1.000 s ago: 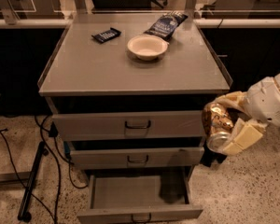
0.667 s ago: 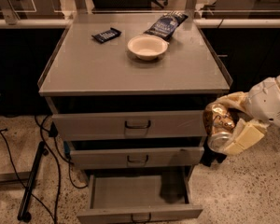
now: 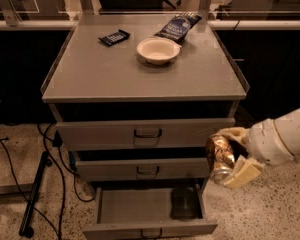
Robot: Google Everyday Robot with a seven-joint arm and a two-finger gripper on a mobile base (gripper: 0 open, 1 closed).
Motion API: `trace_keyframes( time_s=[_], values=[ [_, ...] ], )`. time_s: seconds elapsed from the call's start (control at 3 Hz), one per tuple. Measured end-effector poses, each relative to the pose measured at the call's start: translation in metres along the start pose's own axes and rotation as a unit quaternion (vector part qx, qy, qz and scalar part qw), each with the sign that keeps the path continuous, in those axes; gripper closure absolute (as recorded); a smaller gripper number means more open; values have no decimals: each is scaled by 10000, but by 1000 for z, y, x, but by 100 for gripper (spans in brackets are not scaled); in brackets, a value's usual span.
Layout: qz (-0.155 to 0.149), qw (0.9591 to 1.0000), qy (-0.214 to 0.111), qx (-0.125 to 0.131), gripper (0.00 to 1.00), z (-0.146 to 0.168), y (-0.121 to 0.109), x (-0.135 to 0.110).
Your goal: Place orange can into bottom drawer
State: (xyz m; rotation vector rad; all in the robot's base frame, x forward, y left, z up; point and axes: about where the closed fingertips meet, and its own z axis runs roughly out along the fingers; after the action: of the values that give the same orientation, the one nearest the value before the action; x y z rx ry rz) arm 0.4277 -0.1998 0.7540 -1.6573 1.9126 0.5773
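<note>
My gripper (image 3: 229, 154) comes in from the right edge and is shut on the orange can (image 3: 220, 154), a shiny orange-gold and brown can with its silver end pointing down. It holds the can in the air beside the cabinet's right front corner, level with the middle drawer. The bottom drawer (image 3: 149, 228) is pulled open below and to the left of the can. Its shallow grey tray (image 3: 135, 205) shows, with a dark shadow at its right end.
The grey cabinet top (image 3: 115, 74) carries a white bowl (image 3: 158, 50), a dark blue snack bag (image 3: 178, 27) and a small dark bar (image 3: 114, 37). The top drawer (image 3: 147, 133) and middle drawer (image 3: 147, 170) are shut. Cables and a black stand (image 3: 35, 194) lie on the floor at left.
The gripper with the can has moved down a little and slightly left, closer to the cabinet's right side. The drawers and the things on top have not moved.
</note>
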Motion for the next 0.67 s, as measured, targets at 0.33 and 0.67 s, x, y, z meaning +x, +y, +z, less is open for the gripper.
trace_keyframes(
  time_s=[0.33, 0.67],
  values=[
    [4, 9997, -237, 16, 100, 70, -2, 41],
    [3, 9997, -236, 16, 100, 70, -2, 41]
  ],
)
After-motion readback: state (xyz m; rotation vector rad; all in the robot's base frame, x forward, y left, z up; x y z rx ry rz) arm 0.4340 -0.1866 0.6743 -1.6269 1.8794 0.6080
